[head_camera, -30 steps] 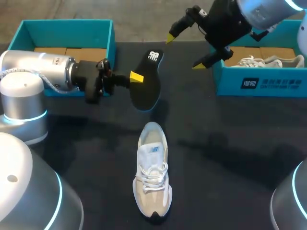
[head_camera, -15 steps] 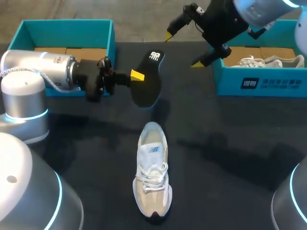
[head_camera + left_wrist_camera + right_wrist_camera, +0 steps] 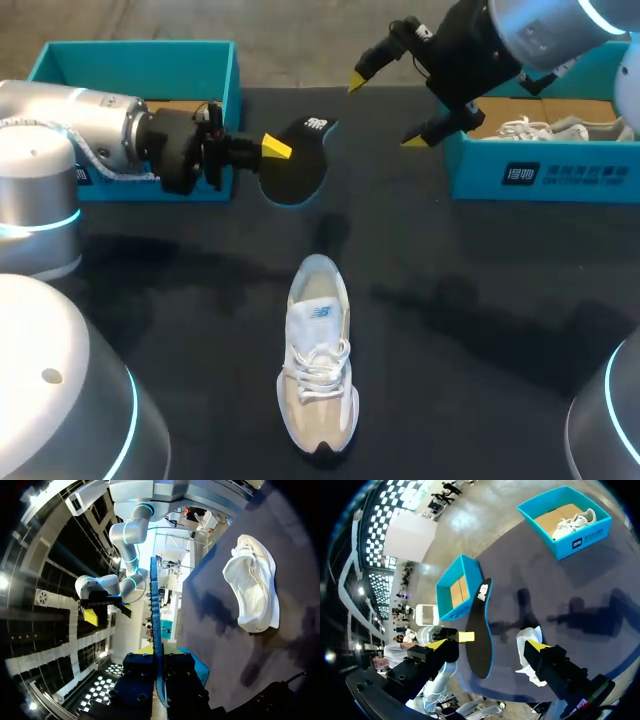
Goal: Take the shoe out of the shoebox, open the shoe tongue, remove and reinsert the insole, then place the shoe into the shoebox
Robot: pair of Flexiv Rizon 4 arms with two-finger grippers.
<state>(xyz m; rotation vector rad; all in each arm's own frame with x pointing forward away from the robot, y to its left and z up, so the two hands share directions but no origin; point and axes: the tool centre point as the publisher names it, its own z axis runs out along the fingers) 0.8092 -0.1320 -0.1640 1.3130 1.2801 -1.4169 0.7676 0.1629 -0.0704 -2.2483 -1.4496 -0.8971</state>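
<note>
A white and beige shoe [image 3: 318,360] lies on the black table, toe toward the front. Its black insole [image 3: 297,162], blue-edged, hangs in the air above the table behind the shoe, with my left gripper [image 3: 275,148] shut on its edge. In the left wrist view the insole [image 3: 155,625] shows edge-on between the fingers, with the shoe [image 3: 252,592] off to one side. My right gripper [image 3: 386,109] hovers open and holds nothing, high at the back near the right shoebox [image 3: 540,178]. Seen from the right wrist, the insole [image 3: 479,630] hangs well ahead of the open right gripper [image 3: 487,645].
An empty teal shoebox [image 3: 140,60] stands at the back left, behind my left arm. The right shoebox holds another white shoe [image 3: 555,128]. Bare black tabletop [image 3: 480,300] lies to the right of the shoe.
My left arm has raised the insole slightly and tipped it, so it looks shorter from above. The right gripper has barely shifted. The shoe has not moved.
</note>
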